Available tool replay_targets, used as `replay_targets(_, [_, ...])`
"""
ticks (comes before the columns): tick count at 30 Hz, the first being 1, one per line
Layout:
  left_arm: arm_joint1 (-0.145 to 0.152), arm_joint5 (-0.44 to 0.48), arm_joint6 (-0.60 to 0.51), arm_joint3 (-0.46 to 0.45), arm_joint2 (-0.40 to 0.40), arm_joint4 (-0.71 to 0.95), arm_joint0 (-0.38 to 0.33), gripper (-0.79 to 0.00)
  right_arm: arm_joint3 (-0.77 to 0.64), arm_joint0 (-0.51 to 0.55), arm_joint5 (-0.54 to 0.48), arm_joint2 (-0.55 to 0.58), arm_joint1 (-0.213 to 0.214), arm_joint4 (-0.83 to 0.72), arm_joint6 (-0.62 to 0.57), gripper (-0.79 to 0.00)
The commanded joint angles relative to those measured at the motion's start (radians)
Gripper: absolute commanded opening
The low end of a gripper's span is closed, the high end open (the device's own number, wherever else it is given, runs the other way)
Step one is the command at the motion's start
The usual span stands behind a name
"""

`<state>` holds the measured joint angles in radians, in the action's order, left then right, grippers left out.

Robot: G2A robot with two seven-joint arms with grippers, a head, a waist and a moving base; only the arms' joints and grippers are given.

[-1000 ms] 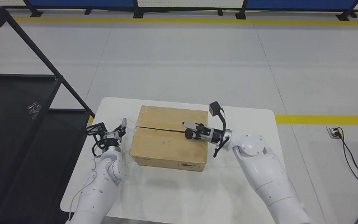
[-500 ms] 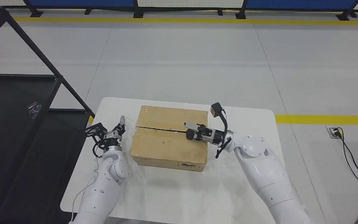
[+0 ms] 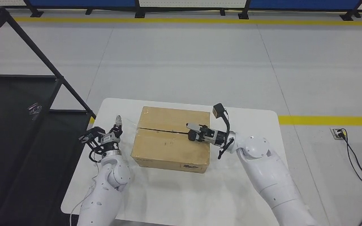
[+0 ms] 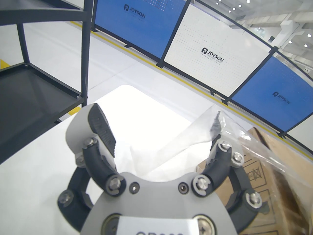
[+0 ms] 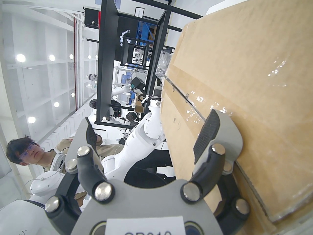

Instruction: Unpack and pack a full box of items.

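Both sets of jaws stand open: your right gripper (image 3: 191, 132) lies over the box (image 3: 169, 148), its seam (image 3: 161, 130) running side to side. The left gripper (image 4: 156, 116) sits off the box's end, clear film (image 4: 181, 138) clinging to it.

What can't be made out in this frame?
Contents: top view, shut flaps of the cardboard box hide them.
Clear film at the left gripper: left wrist view, far end cut off by the edge.
Whether the right gripper touches the box: right wrist view, finger blocks contact.
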<state>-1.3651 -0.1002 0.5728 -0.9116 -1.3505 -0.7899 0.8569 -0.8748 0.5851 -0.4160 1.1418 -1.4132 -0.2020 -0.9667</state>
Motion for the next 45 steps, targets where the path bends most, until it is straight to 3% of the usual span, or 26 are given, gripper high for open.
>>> replay_targets(1, [0.001, -0.012, -0.010, -0.038, -0.008, -0.001, 0.019, 0.000, 0.003, -0.001, -0.002, -0.002, 0.000, -0.003, 0.000, 0.000])
replay_targets(11, [-0.002, -0.071, -0.040, -0.108, -0.036, 0.002, 0.057, 0.000, 0.010, -0.005, -0.012, -0.013, 0.002, -0.011, -0.003, 0.000])
replay_targets(26, [0.044, 0.046, -0.131, -0.076, -0.101, -0.251, 0.159, 0.000, 0.016, -0.018, -0.006, -0.029, 0.003, -0.018, -0.011, 0.000])
replay_targets(29, [0.049, 0.043, -0.154, -0.052, -0.108, -0.291, 0.150, 0.000, 0.020, -0.024, -0.005, -0.037, 0.002, -0.020, -0.012, 0.000])
replay_targets(37, [0.076, 0.188, -0.240, 0.030, -0.118, -0.415, 0.113, 0.000, 0.028, -0.026, -0.013, -0.044, 0.002, -0.023, -0.009, 0.000])
replay_targets(40, [0.080, 0.189, -0.248, 0.044, -0.130, -0.419, 0.093, 0.000, 0.028, -0.021, -0.017, -0.043, 0.004, -0.026, -0.007, 0.000])
replay_targets(45, [0.083, 0.213, -0.288, 0.085, -0.086, -0.517, 0.044, 0.000, 0.023, -0.017, -0.018, -0.043, 0.006, -0.031, -0.006, 0.000])
